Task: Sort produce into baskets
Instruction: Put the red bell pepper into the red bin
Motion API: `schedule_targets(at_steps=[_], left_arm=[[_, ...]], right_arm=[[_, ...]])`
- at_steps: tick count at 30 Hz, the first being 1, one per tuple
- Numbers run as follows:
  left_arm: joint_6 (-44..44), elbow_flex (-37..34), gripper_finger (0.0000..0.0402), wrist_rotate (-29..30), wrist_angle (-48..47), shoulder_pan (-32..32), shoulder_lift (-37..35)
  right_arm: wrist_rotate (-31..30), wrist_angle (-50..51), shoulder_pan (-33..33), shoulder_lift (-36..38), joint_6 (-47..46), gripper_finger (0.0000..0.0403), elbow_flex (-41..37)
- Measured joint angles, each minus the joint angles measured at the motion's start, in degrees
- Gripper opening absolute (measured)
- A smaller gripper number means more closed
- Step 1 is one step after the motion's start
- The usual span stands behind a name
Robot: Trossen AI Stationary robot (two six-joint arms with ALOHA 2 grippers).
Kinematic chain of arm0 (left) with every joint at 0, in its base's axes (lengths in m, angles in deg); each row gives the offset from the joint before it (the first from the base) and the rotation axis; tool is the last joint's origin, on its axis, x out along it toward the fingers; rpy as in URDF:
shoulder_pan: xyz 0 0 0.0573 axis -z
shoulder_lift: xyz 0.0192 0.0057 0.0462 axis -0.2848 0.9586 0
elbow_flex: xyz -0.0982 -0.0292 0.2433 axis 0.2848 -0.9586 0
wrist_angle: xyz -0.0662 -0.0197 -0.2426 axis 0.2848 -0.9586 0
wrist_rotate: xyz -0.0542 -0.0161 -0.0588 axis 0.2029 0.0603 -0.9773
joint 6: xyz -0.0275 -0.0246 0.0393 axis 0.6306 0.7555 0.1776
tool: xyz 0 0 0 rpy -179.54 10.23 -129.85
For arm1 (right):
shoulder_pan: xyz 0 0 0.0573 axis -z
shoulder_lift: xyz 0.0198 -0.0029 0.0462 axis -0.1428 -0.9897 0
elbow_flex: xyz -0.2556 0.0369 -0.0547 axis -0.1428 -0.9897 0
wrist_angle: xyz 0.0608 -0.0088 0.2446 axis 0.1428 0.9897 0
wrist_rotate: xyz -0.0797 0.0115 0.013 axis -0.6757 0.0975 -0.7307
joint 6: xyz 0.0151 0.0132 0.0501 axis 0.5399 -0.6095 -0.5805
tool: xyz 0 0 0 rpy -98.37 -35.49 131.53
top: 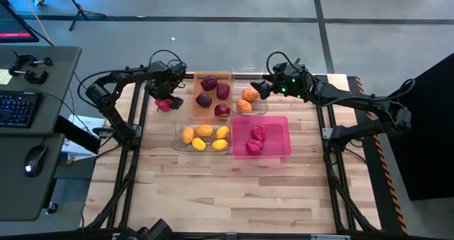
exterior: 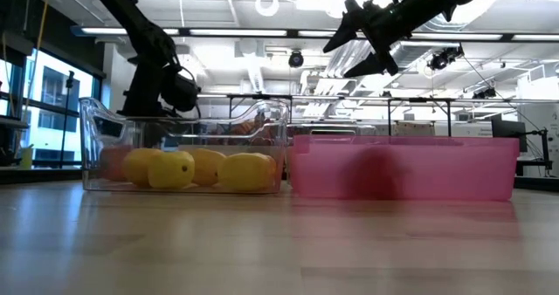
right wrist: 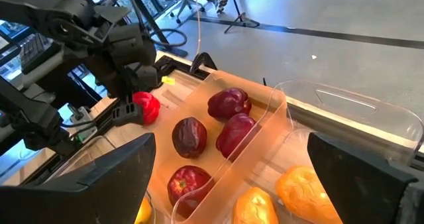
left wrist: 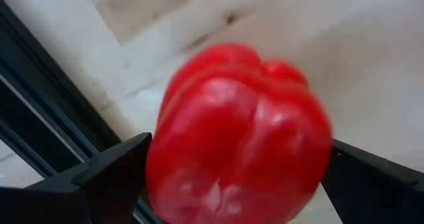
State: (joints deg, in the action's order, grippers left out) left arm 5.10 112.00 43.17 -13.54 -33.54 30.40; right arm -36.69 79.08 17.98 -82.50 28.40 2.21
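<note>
Glossy bright-red lumpy toy pepper (left wrist: 238, 134) located on the wooden surface (top: 234, 190) just outside the translucent orange bin (top: 212, 77), between the spread jaws of the left gripper (top: 164, 101); contact not confirmed. Recommended: centre on the pepper's widest part, close squarely, lift clear of bin walls, carry to the translucent pink bin (top: 280, 123) with the other red pieces. Right gripper (top: 259, 88) waiting above the clear bin (top: 245, 71) of orange produce, jaws wide, empty.
</note>
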Motion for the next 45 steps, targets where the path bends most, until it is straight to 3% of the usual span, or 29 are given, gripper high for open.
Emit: schedule_targets(at_steps=[15,20,24,29,33,37,41,45], left_arm=[[-1.52,-3.86,0.0386,1.95,7.42,-0.04,0.0],[-3.56,-3.86,0.0332,-0.34,6.6,-0.05,-0.28],[-4.02,-1.58,0.0288,-0.96,5.67,-1.25,-4.39],[-1.33,7.25,0.0292,-4.13,7.21,-1.36,-15.38],[2.16,11.02,0.0297,-13.48,18.24,4.86,-23.8],[5.24,11.07,0.0297,-13.92,27.58,17.33,-25.64],[7.64,9.24,0.0298,-11.11,36.6,30.25,-20.85],[6.45,7.49,0.0299,-11.16,51.61,39.51,-11.92]], right_arm=[[-0.91,0.24,0.0,0.0,0.0,0.0383,0.0],[-2.92,0.24,0.0,0.0,0.13,0.0383,0.0],[-5.82,0.24,0.0,0.0,0.2,0.0383,0.0],[-7.31,0.02,0.0,0.0,0.5,0.0383,0.0],[-7.33,-1.91,0.0,0.0,1.52,0.0383,0.0],[-7.35,-4.26,0.0,0.0,2.69,0.0383,0.0],[-7.26,-7.13,0.02,0.2,4.04,0.0383,0.0],[-5.6,-9.36,0.01,1.8,6.45,0.0383,0.0]])
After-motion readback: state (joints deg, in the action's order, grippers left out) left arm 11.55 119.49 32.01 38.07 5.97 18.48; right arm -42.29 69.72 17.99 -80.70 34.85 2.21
